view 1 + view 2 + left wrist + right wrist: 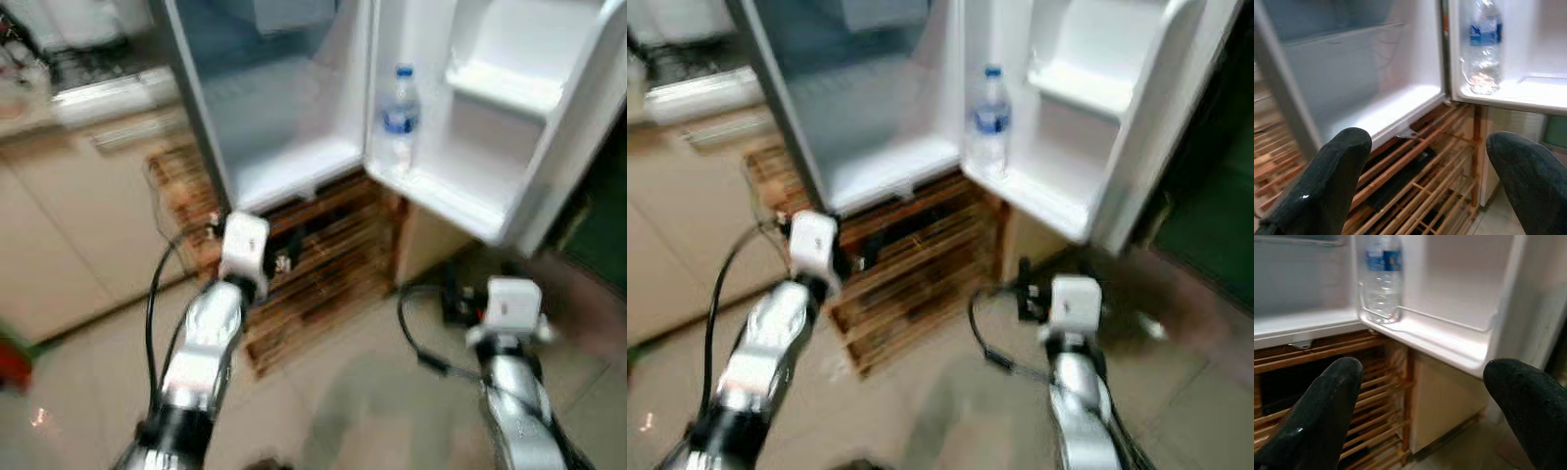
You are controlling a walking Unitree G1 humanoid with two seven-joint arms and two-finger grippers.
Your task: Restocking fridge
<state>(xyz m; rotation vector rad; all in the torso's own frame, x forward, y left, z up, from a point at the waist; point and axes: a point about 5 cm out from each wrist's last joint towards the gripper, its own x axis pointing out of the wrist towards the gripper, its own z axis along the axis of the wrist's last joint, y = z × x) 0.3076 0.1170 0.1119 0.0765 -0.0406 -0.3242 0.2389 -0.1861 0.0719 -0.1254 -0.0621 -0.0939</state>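
Note:
The fridge (284, 108) stands open on a wooden slatted pallet (323, 264), and its inner shelf looks bare. Its white door (490, 211) swings out to the right. A clear water bottle (400, 113) with a blue cap and label stands upright on the lowest door shelf, at the hinge end. My left gripper (1425, 161) is open and empty, low in front of the pallet, pointing at the fridge's bottom edge. My right gripper (1422, 391) is also open and empty, below the door shelf, with the bottle (1382, 279) ahead and above it.
Beige cabinets (78, 215) and a cluttered countertop run along the left. A red object (14, 357) sits at the left edge on the tiled floor (362, 392). Upper door shelves (505, 88) hold nothing. A dark green surface (600, 235) lies behind the door at the right.

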